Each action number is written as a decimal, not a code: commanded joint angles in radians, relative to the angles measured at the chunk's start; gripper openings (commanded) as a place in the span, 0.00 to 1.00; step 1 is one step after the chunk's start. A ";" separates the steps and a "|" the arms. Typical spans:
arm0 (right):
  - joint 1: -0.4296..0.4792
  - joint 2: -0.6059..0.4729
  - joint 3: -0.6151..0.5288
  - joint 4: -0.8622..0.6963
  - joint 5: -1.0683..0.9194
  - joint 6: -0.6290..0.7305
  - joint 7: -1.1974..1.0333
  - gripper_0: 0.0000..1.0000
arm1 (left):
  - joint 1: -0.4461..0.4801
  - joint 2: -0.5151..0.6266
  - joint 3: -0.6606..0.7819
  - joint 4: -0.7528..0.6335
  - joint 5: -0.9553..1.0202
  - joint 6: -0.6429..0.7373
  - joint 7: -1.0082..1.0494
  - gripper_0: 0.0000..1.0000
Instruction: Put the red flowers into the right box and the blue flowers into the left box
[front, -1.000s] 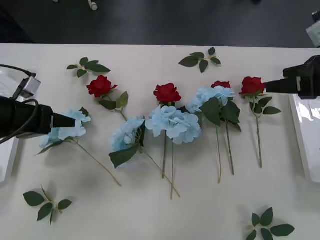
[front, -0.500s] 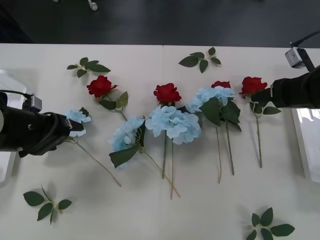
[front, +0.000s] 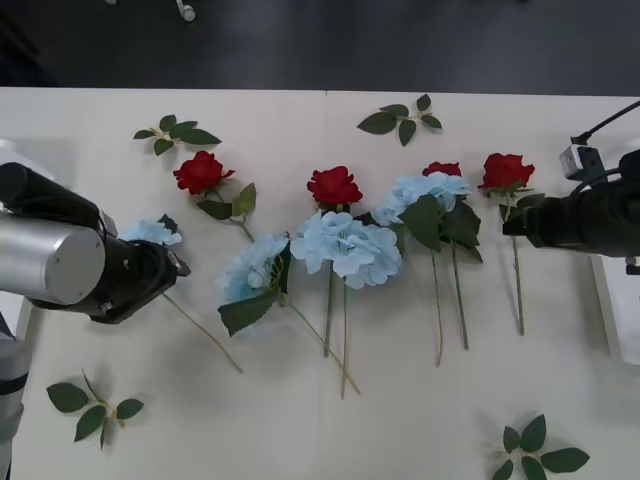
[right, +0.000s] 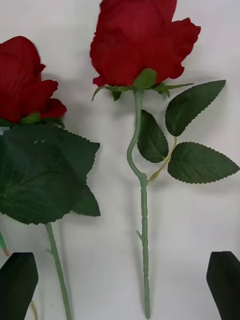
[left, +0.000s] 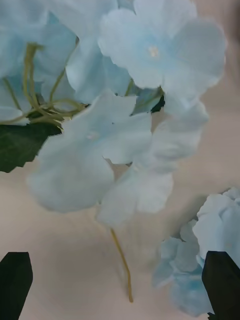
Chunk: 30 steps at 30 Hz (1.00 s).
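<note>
Now my right hand (right: 120, 285) hangs wide open over the rightmost red flower (right: 137, 42)'s stem on the desk (front: 300, 420); closing off-centre could snag its leaves. My left hand (left: 120, 285), equally wide, straddles the leftmost blue flower (left: 115, 120).

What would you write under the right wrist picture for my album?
Open right gripper poised over a red rose's green stem, a second rose lying beside it.
</note>
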 joint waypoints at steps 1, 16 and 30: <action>-0.096 0.019 0.070 0.069 0.070 -0.029 -0.095 1.00 | 0.005 0.004 -0.028 0.023 -0.027 -0.021 0.044 1.00; -0.271 0.149 0.234 0.402 0.138 -0.122 -0.079 1.00 | -0.004 0.005 -0.078 0.261 -0.076 -0.233 0.084 1.00; -0.277 0.161 0.326 0.437 0.079 -0.155 -0.064 1.00 | -0.001 0.005 -0.131 0.267 -0.070 -0.237 0.094 0.17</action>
